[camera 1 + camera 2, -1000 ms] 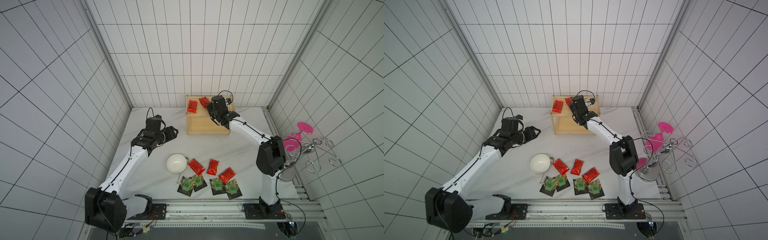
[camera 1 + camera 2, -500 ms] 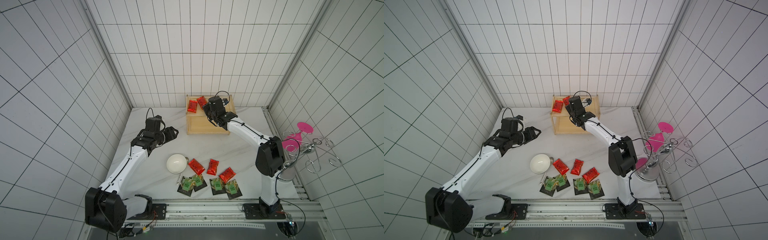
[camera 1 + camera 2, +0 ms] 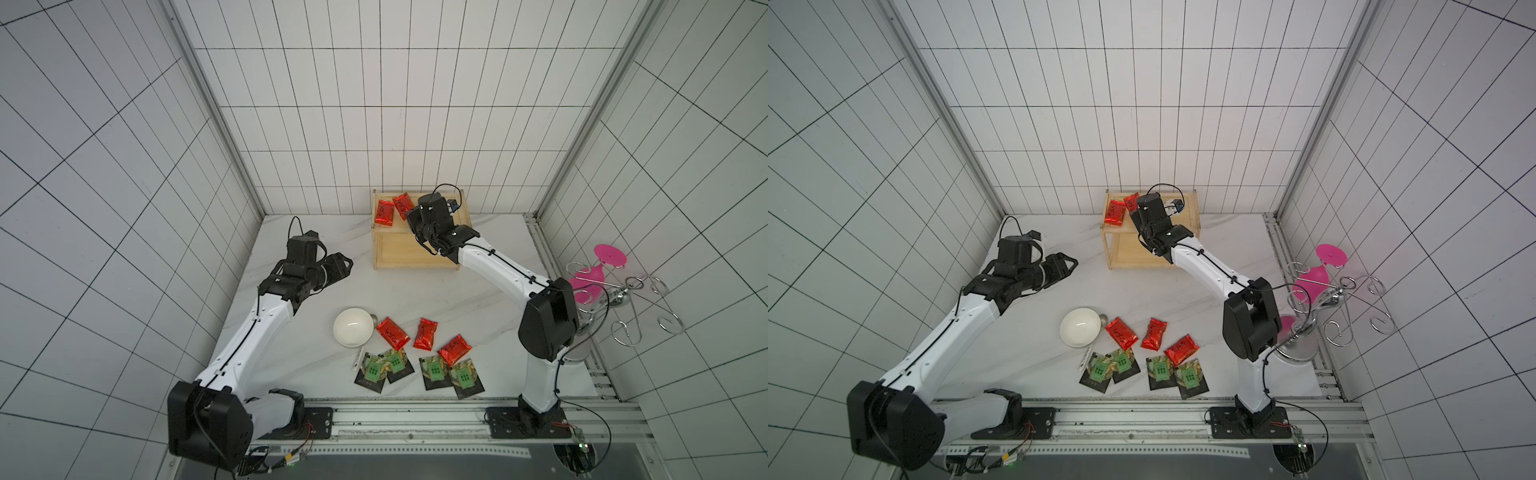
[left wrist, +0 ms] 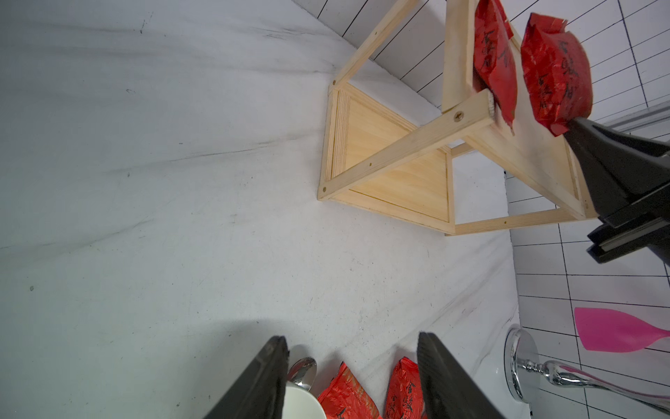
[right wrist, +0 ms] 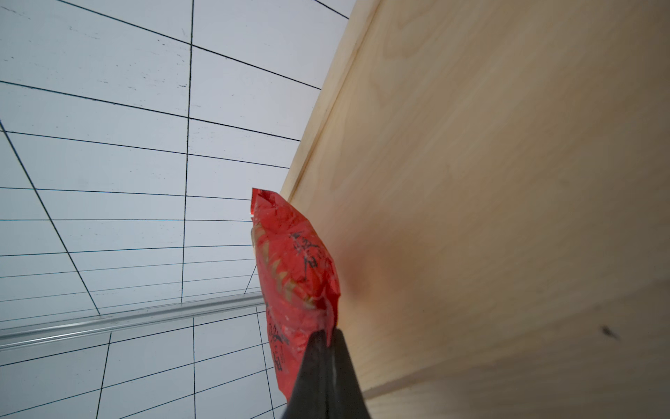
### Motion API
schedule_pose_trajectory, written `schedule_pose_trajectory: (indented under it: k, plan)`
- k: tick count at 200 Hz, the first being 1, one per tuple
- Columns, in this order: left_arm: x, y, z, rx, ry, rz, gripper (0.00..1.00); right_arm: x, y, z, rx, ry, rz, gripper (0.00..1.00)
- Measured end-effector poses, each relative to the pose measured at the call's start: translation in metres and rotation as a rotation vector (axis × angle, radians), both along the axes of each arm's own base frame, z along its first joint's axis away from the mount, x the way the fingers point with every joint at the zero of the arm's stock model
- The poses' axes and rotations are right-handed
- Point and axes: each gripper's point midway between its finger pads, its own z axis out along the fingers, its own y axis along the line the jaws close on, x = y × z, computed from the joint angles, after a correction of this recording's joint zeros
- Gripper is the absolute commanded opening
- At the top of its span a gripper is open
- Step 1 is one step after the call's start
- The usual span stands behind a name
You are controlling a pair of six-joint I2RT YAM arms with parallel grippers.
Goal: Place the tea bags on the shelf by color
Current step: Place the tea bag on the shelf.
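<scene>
Up on the pale wooden shelf point(image 3: 415, 254), the right hand point(image 5: 325, 342) is pinched together on the crimped edge of a crinkly red foil sachet point(image 5: 294, 261), just beside another red sachet point(image 3: 384, 212) on the top board point(image 4: 525, 154). Three loose red sachets point(image 3: 424, 333) and four flat black packets point(image 3: 432, 370) crowd the marble counter point(image 3: 316, 316) by a white bowl point(image 3: 353, 327). The left hand point(image 3: 347, 266) hovers, jaws apart, over open counter.

Found right claw point(image 5: 325, 337) moved slightly leftward over shelf point(image 3: 395, 249) top, clamped fully on red tea bag point(image 5: 293, 261), carried closer to neighbouring red tea bag point(image 3: 384, 212).
</scene>
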Motion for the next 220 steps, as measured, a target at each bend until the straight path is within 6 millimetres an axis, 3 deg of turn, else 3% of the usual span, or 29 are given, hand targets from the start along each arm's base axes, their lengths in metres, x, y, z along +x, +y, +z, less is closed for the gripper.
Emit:
schedule_pose_trajectory:
  k: [40, 116, 172, 196, 220]
  plan:
    - [-0.001, 0.0, 0.0, 0.0, 0.0, 0.0, 0.6, -0.01, 0.0, -0.014, -0.015, 0.052, -0.03, 0.01]
    - [-0.002, 0.001, -0.001, 0.0, 0.0, 0.001, 0.6, -0.013, 0.006, -0.012, -0.025, 0.05, -0.02, 0.34]
    - [-0.002, 0.002, 0.001, -0.001, -0.006, 0.005, 0.61, -0.019, 0.023, -0.005, -0.08, 0.007, 0.139, 0.4]
    - [-0.003, 0.001, 0.001, -0.004, -0.005, 0.0, 0.6, -0.034, 0.021, 0.016, -0.129, -0.056, 0.236, 0.35]
    - [-0.004, -0.004, 0.001, -0.032, 0.006, -0.02, 0.6, -0.054, 0.016, 0.063, -0.19, -0.197, 0.346, 0.32]
